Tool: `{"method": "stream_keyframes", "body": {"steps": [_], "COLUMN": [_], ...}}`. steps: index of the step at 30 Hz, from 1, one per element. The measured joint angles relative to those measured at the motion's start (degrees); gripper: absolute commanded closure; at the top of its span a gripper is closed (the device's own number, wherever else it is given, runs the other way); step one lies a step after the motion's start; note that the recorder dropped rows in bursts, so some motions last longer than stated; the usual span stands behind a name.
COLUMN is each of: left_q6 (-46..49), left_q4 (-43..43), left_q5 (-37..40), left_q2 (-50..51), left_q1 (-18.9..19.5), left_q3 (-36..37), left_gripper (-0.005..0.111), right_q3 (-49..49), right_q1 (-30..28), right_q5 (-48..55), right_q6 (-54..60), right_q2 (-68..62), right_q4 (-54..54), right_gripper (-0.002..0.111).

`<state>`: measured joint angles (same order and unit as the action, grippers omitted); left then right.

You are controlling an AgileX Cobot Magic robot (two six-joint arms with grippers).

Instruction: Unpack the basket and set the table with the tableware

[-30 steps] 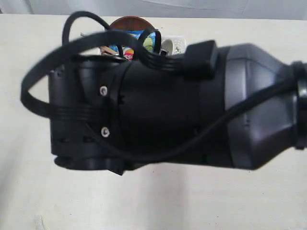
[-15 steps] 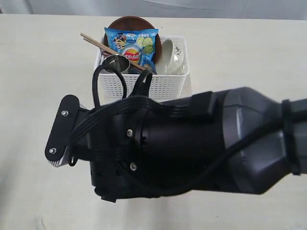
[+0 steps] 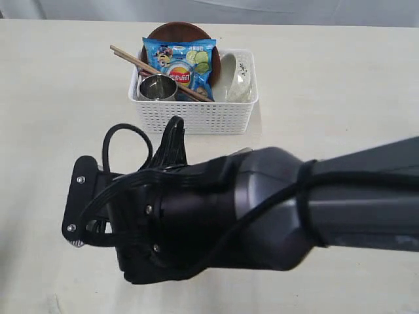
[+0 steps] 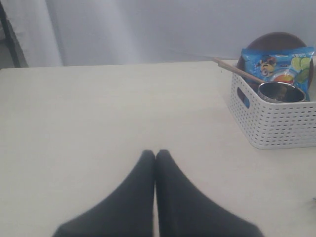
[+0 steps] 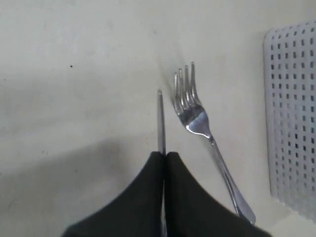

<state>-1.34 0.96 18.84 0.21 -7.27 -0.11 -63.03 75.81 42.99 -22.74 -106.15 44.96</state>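
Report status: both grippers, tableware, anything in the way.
Left gripper shut, empty, over table. Right gripper shut on knife; fork on table beside it. Cup, chopsticks, plate, bowl in basket. Chip bag there too.

Right wrist view: knife (image 5: 160,118) edge-on, thin sliver only, handle hidden inside right gripper (image 5: 164,157); basket (image 5: 291,113) cut by frame edge. Exterior view: right arm (image 3: 262,209) blocks gripper, knife, much table (image 3: 52,98); plate (image 3: 177,29) mostly behind chip bag (image 3: 180,59).

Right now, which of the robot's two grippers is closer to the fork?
Right. The right gripper, shut on the knife, is just beside the fork lying on the table. The left gripper is over bare table, away from the basket, no fork in its view.
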Motion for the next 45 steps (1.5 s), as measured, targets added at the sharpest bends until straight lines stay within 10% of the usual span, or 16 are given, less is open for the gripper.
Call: {"method": "stream_keyframes", "body": {"steps": [16, 27, 37, 45], "left_q6": [0.0, 0.0, 0.0, 0.0], "left_q4": [0.0, 0.0, 0.0, 0.0], "left_q5": [0.0, 0.0, 0.0, 0.0], "left_q2": [0.0, 0.0, 0.0, 0.0], "left_q1": [0.0, 0.0, 0.0, 0.0], "left_q3": [0.0, 0.0, 0.0, 0.0], "left_gripper": [0.107, 0.107, 0.107, 0.107], "right_q3": [-0.1, -7.0, -9.8, -9.8], "right_q1": [0.0, -0.3, -15.4, -22.4], "right_q5": [-1.0, 13.0, 19.6, 19.4], "right_q6": [0.1, 1.9, 28.6, 37.3], "right_q2": [-4.3, -4.3, -3.6, -4.1], "right_q4": [0.8, -6.3, -37.6, -42.6], "right_gripper": [0.108, 0.072, 0.072, 0.071]}}
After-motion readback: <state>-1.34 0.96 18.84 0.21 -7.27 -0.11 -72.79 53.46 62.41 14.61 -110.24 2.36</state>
